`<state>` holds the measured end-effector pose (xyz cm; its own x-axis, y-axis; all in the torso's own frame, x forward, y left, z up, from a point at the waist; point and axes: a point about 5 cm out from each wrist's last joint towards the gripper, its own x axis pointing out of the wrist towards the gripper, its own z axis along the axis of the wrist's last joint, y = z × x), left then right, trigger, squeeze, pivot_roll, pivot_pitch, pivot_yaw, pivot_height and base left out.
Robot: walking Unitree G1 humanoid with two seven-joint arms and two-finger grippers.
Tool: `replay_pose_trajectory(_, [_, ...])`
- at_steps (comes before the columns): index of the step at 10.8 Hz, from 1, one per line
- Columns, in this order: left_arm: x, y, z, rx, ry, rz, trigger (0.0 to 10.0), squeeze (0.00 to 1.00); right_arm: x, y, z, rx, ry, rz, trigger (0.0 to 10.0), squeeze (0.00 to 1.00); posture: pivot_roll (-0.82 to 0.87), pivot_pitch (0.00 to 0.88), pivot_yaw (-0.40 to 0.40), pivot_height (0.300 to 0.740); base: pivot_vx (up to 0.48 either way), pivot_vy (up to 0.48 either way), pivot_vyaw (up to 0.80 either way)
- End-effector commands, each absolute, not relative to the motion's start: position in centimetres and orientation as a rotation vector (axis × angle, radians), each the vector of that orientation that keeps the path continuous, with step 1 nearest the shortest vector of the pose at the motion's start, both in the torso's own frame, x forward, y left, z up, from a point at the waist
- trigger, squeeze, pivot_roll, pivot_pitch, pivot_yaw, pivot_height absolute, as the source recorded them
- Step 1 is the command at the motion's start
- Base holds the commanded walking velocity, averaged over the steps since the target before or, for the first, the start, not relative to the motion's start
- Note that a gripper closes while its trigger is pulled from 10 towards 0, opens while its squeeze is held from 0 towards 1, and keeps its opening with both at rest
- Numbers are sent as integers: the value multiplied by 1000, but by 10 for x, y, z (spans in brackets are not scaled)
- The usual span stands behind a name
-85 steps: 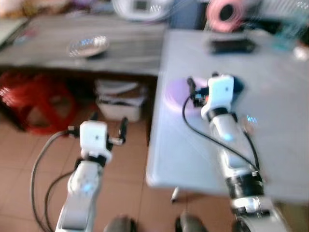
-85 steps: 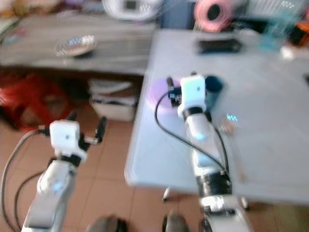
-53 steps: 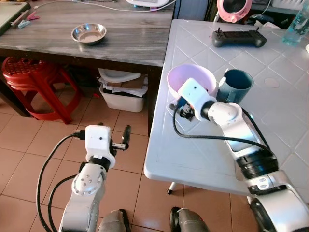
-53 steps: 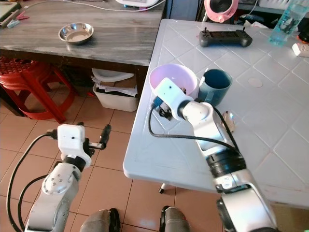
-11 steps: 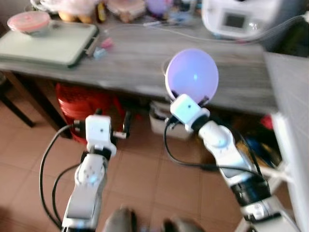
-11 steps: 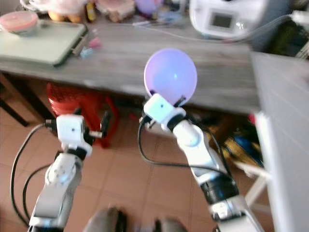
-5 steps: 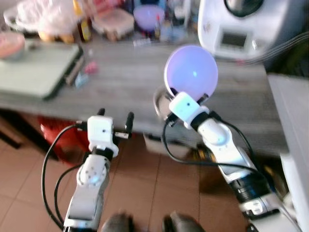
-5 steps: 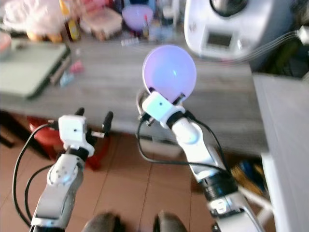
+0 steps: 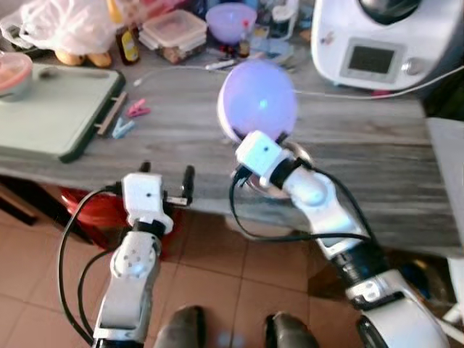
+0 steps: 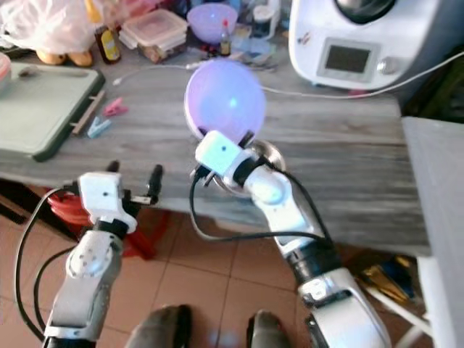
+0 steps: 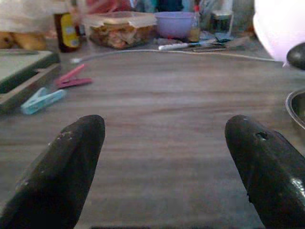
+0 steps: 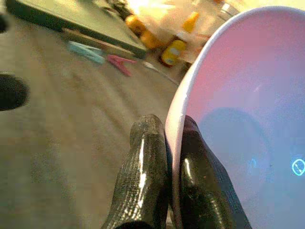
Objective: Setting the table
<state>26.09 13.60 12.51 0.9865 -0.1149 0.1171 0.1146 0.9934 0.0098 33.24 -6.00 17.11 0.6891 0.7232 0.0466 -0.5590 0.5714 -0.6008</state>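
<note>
So the right gripper is pinching the rim of the lilac bowl, holding it up over the wooden bench, right above a steel dish. Left gripper hangs at the bench edge, fingers spread wide.

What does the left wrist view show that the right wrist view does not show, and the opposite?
Left wrist view: a purple bowl at the back and a lidded food box.
Right wrist view: the right gripper's fingers pinching the rim of the pale bowl, one inside, one outside.
Both: the left gripper's fingertips, the white cable, the grey wooden table, the pink clothespin, the blue clothespin and the brown bottle.
</note>
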Motion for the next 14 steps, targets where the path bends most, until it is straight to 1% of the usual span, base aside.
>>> replay_pose_trajectory(1, [258, 140, 128, 8, -129, -107, 10000, 0, 336, -51, 180, -587, -341, 798, 10000, 0, 44, 159, 2, 740, 0, 0, 0])
replay_pose_trajectory(2, [255, 142, 130, -3, -132, -96, 10000, 0, 343, -45, 181, -593, -321, 830, 10000, 0, 59, 171, -1, 740, 0, 0, 0])
replay_pose_trajectory(4, [249, 151, 133, 15, -145, -45, 10000, 0, 345, -36, 183, -598, -326, 931, 10000, 0, 82, 181, -5, 740, 0, 0, 0])
replay_pose_trajectory(6, [242, 154, 133, 13, -128, -33, 10000, 0, 353, -34, 183, -610, -319, 971, 10000, 0, 103, 204, -18, 740, 0, 0, 0])
replay_pose_trajectory(8, [236, 152, 130, -1, -109, -33, 10000, 0, 359, -37, 181, -645, -290, 972, 10000, 0, 113, 216, -16, 740, 0, 0, 0])
replay_pose_trajectory(9, [233, 154, 132, 7, -104, -38, 10000, 0, 367, -41, 183, -662, -274, 940, 10000, 0, 128, 226, -12, 740, 0, 0, 0])
replay_pose_trajectory(12, [229, 161, 134, 22, -95, -22, 10000, 0, 372, -45, 179, -689, -239, 916, 10000, 0, 149, 241, -10, 740, 0, 0, 0])
replay_pose_trajectory(13, [227, 161, 134, 15, -87, -25, 10000, 0, 372, -45, 175, -693, -232, 917, 10000, 984, 152, 245, -9, 740, 0, 0, 0])
replay_pose_trajectory(14, [227, 160, 134, 15, -85, -25, 10000, 0, 370, -44, 172, -682, -229, 926, 10000, 1000, 154, 246, -7, 740, 0, 0, 0])
